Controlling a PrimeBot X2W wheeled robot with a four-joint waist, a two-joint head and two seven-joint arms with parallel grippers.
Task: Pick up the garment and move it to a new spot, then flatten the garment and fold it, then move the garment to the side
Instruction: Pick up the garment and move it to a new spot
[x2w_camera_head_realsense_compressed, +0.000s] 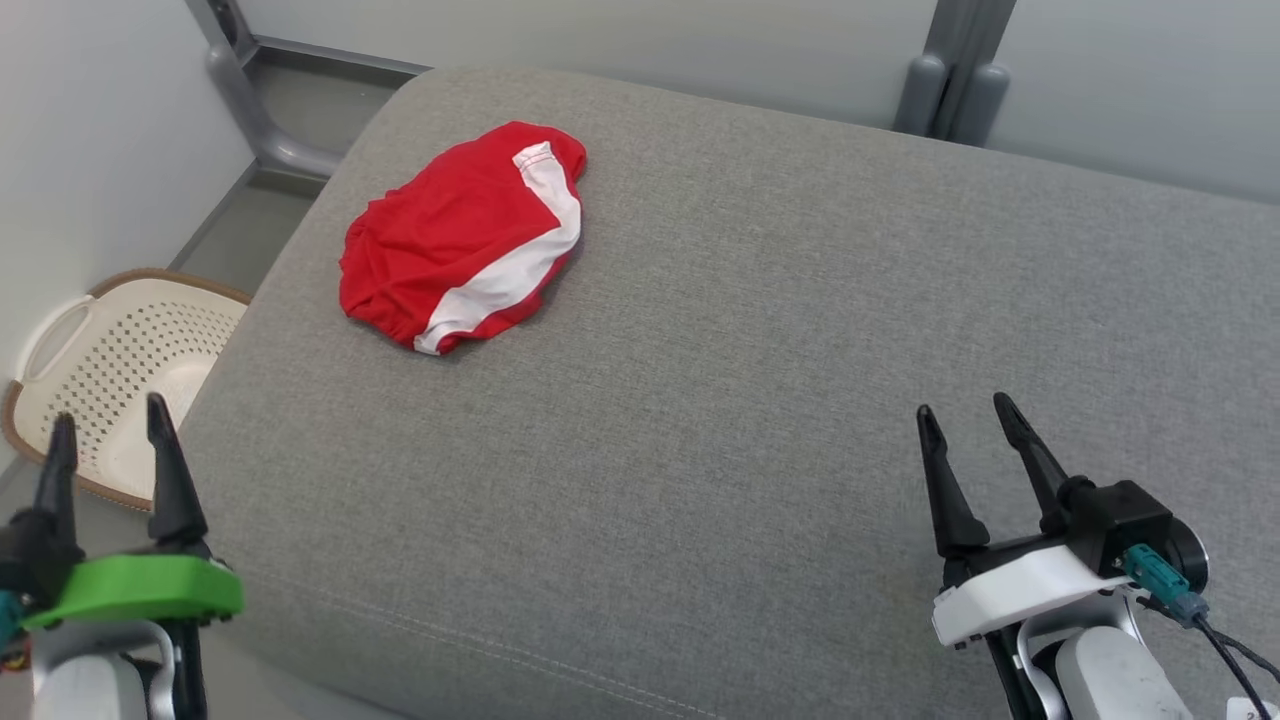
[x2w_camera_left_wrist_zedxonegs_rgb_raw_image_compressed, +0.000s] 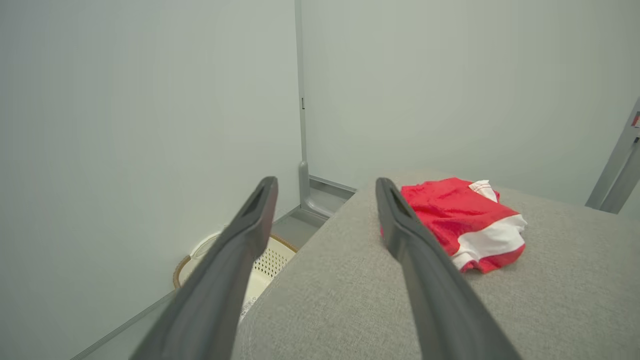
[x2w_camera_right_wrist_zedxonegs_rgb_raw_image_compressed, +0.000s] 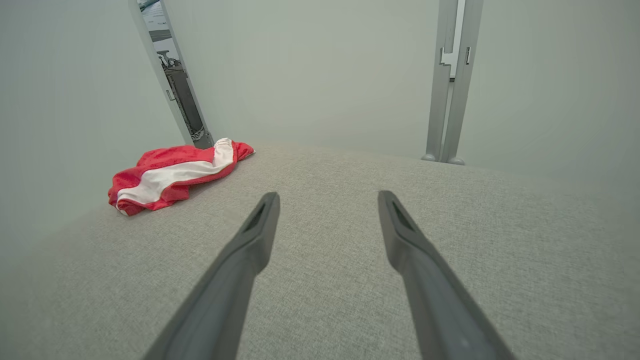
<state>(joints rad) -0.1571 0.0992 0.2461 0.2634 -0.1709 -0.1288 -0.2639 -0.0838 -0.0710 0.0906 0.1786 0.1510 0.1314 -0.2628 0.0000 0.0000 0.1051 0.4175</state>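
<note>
Left end effector (x2w_camera_head_realsense_compressed: 108, 412): lower left of head view, off the grey cushion's (x2w_camera_head_realsense_compressed: 750, 350) left edge, above a white basket (x2w_camera_head_realsense_compressed: 130, 330); fingers point up the frame, spread apart, empty.
Right end effector (x2w_camera_head_realsense_compressed: 964, 405): lower right, over the cushion; fingers apart, empty.
Garment (x2w_camera_head_realsense_compressed: 450, 235): red with a white band, crumpled, upper left on the cushion; long axis runs lower left to upper right.

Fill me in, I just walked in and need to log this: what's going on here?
Nothing is being handled yet. A crumpled red and white garment lies on the grey cushion, toward its far left corner. The left gripper and right gripper both hang open and empty at the near side, well short of the garment. A pale basket sits on the floor to the left.
</note>
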